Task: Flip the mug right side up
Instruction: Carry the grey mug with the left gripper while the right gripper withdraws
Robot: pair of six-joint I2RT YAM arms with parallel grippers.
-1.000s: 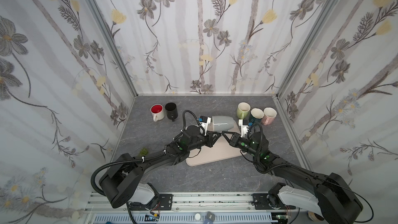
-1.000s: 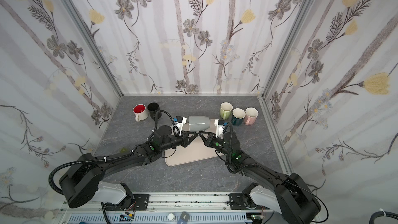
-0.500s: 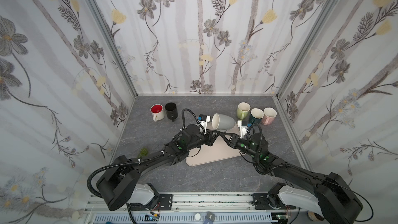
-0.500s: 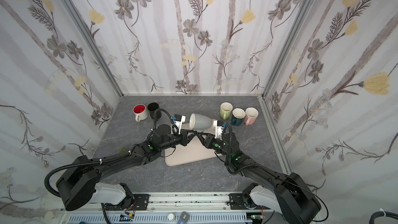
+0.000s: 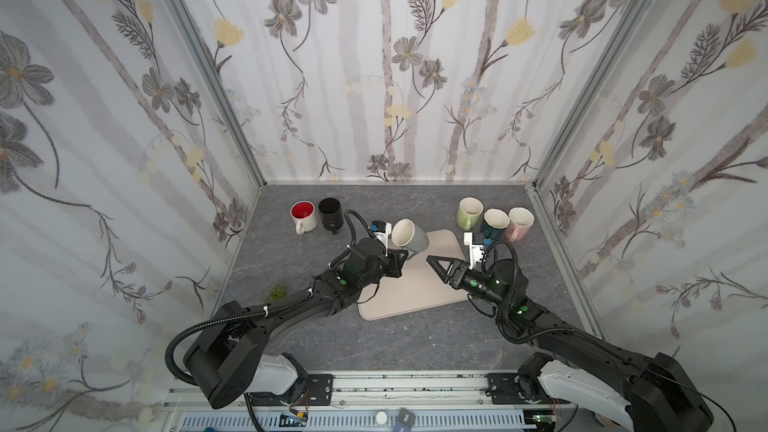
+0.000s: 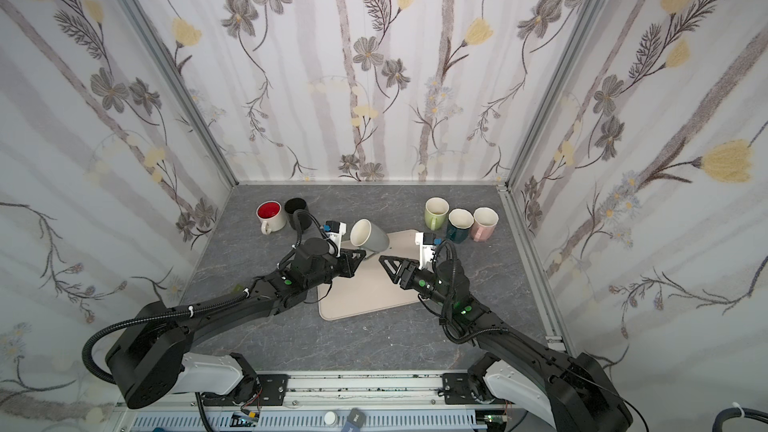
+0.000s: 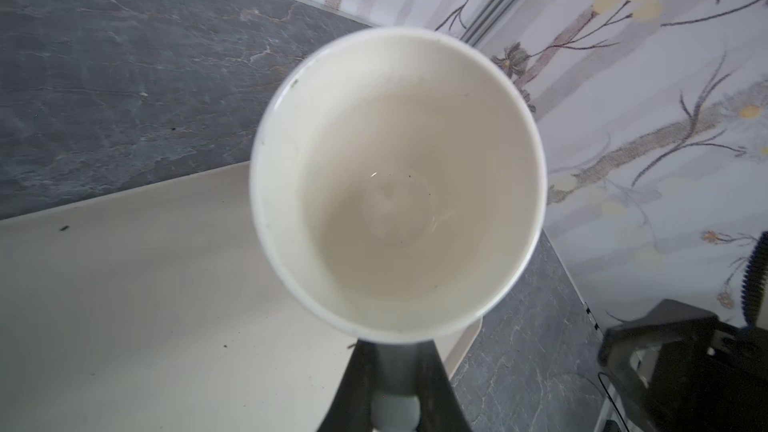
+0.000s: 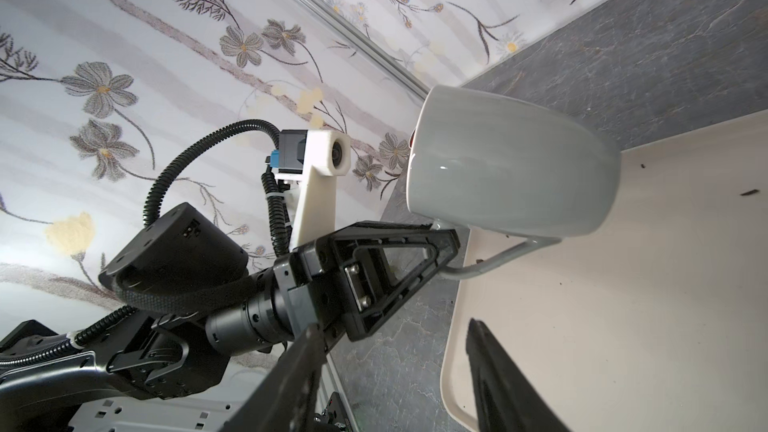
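The grey mug (image 5: 411, 236) (image 6: 370, 238) with a cream inside is tilted over the far left corner of the beige mat (image 5: 409, 292) (image 6: 365, 297), its mouth facing up and to the left. My left gripper (image 5: 404, 256) (image 6: 358, 254) is shut on the mug's handle (image 8: 498, 259). The left wrist view looks straight into the mug (image 7: 395, 184), with the handle between the left gripper's (image 7: 392, 353) fingers. My right gripper (image 5: 433, 261) (image 6: 385, 261) is open and empty, just right of the mug and apart from it. In the right wrist view the mug (image 8: 511, 164) lies beyond the right gripper (image 8: 395, 328).
A white mug with a red inside (image 5: 302, 214) and a black mug (image 5: 331, 213) stand upright at the back left. Green (image 5: 469, 211), teal (image 5: 494, 221) and pink (image 5: 519, 223) mugs stand at the back right. A small green object (image 5: 276, 292) lies left of my left arm.
The mug has turned from lying sideways between both grippers to mouth-up and tilted. My right gripper has opened, let go of it and drawn back to the right.
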